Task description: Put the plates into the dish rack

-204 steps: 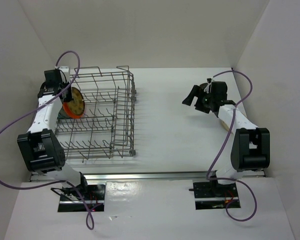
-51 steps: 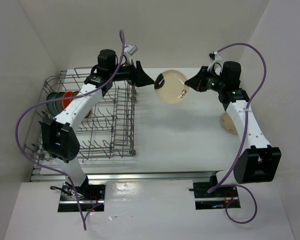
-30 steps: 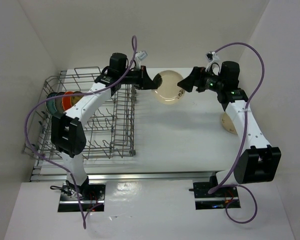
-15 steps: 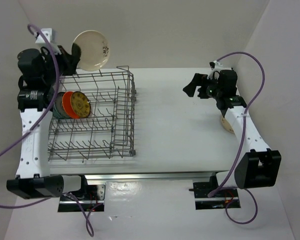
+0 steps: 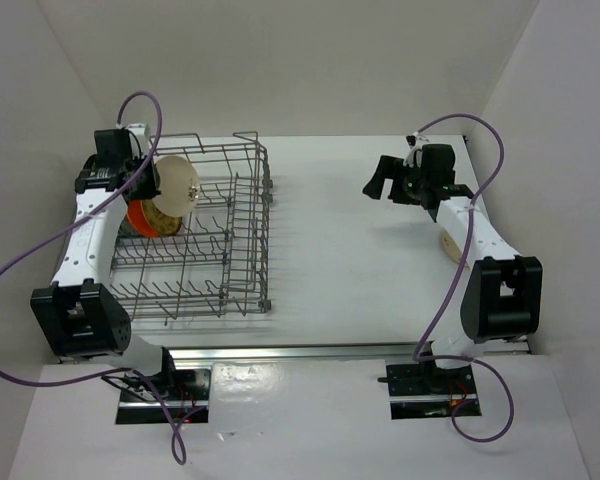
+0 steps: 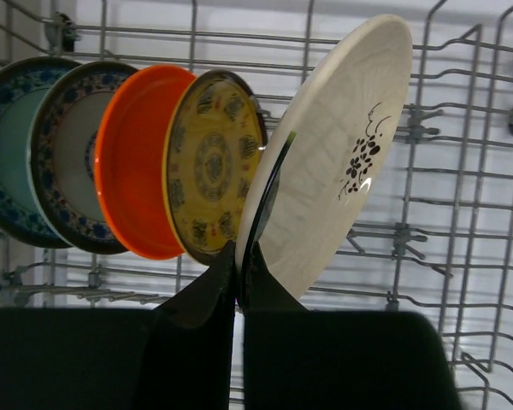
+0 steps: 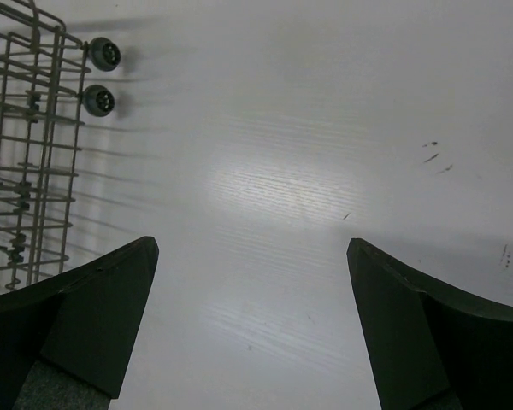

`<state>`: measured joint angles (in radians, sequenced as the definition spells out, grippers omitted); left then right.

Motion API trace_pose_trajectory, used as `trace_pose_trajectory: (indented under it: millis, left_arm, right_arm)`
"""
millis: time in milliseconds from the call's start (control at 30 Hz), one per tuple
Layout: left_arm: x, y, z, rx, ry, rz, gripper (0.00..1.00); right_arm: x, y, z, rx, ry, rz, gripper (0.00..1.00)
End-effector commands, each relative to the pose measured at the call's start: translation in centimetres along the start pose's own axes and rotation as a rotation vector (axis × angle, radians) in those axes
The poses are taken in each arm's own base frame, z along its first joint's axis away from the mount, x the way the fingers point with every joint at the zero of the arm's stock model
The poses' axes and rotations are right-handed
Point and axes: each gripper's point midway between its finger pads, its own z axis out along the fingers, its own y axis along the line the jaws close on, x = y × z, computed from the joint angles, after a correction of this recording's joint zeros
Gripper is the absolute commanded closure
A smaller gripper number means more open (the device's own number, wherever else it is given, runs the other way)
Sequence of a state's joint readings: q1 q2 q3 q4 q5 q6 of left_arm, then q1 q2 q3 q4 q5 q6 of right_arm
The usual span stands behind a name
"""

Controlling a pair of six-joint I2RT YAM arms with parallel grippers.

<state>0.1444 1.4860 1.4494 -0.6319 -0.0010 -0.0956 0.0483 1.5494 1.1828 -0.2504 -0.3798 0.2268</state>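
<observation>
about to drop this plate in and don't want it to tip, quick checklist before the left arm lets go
1. Left gripper shut on the marked cream plate: ok.
2. Plate lined up beside the yellow plate over the dish rack: ok.
3. Plate seated between tines: cannot tell.
4. Right gripper open, empty: ok.
5. All plates loaded: not ok; a plain cream plate lies on the table.

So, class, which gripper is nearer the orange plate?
Left. The left gripper hangs just beside the orange plate in the rack; the right gripper is far off across the table.

Cream plate (image 6: 325, 171) (dark floral mark)
</observation>
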Motion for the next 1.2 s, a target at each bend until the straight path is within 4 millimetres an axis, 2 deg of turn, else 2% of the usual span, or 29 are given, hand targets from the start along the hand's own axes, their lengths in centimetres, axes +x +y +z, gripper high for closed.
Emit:
trace_pose_trajectory:
  millis: [0, 167, 200, 233, 267, 467, 500, 667, 733, 833, 900, 933, 1033, 1100, 1167]
  left_arm:
    - [-3.0, 1.8, -1.1, -0.096, -0.094, 0.026, 1.0]
    - [-2.5, 2.1, -0.8, -0.11, -0.073, 0.035, 1.0]
    - [-2.3, 2.1, -0.6, -0.11, -0.072, 0.035, 1.0]
    - [-2.3, 2.1, -0.6, -0.11, -0.072, 0.035, 1.0]
    - [-2.3, 2.1, -0.6, -0.11, -0.072, 0.035, 1.0]
    - [-2.1, 4.6, -1.4, -0.253, -0.06, 0.049, 1.0]
    - [-2.3, 5.1, -1.4, -0.282, -0.06, 0.048, 1.0]
    - [-2.1, 5.3, -1.3, -0.293, -0.048, 0.049, 1.0]
    - [-2.1, 5.0, -1.2, -0.272, -0.048, 0.05, 1.0]
    - [-1.0, 4.6, 0.5, -0.264, -0.002, 0.041, 1.0]
    - [-0.4, 3.8, 1.1, -0.244, 0.023, 0.044, 1.0]
    - [-0.2, 2.7, 1.5, -0.225, 0.03, 0.054, 1.0]
    - [1.2, 2.0, 2.7, -0.244, 0.088, 0.076, 1.0]
    - [2.5, 1.9, 3.7, -0.253, 0.14, 0.084, 1.0]
    - [2.7, 1.7, 3.8, -0.261, 0.154, 0.094, 1.0]
  right_arm:
    - [-2.5, -0.5, -0.5, 0.065, -0.074, -0.024, 0.0]
    - [-2.0, -1.6, 0.2, 0.107, -0.06, -0.014, 0.0]
    - [-2.6, -1.4, 0.1, 0.103, -0.073, -0.019, 0.0]
    - [-2.1, -1.6, 0.6, 0.099, -0.055, -0.014, 0.0]
    - [-2.5, -1.2, 0.5, 0.086, -0.062, -0.017, 0.0]
    - [-1.9, -2.1, 1.5, 0.112, -0.04, 0.013, 0.0]
    - [-1.4, -2.8, 1.8, 0.144, -0.026, 0.029, 0.0]
    - [-1.8, -3.7, 1.7, 0.199, -0.031, 0.041, 0.0]
    - [-2.0, -4.2, 1.6, 0.215, -0.037, 0.046, 0.0]
    - [-1.6, -4.7, 1.6, 0.237, -0.033, 0.049, 0.0]
    - [-1.2, -5.0, 1.6, 0.249, -0.028, 0.06, 0.0]
    - [-1.4, -5.5, 1.4, 0.268, -0.035, 0.065, 0.0]
    - [-1.3, -6.0, 1.3, 0.298, -0.034, 0.078, 0.0]
    - [-0.8, -6.8, 1.1, 0.336, -0.026, 0.081, 0.0]
    - [-1.2, -8.3, 0.6, 0.408, -0.05, 0.095, 0.0]
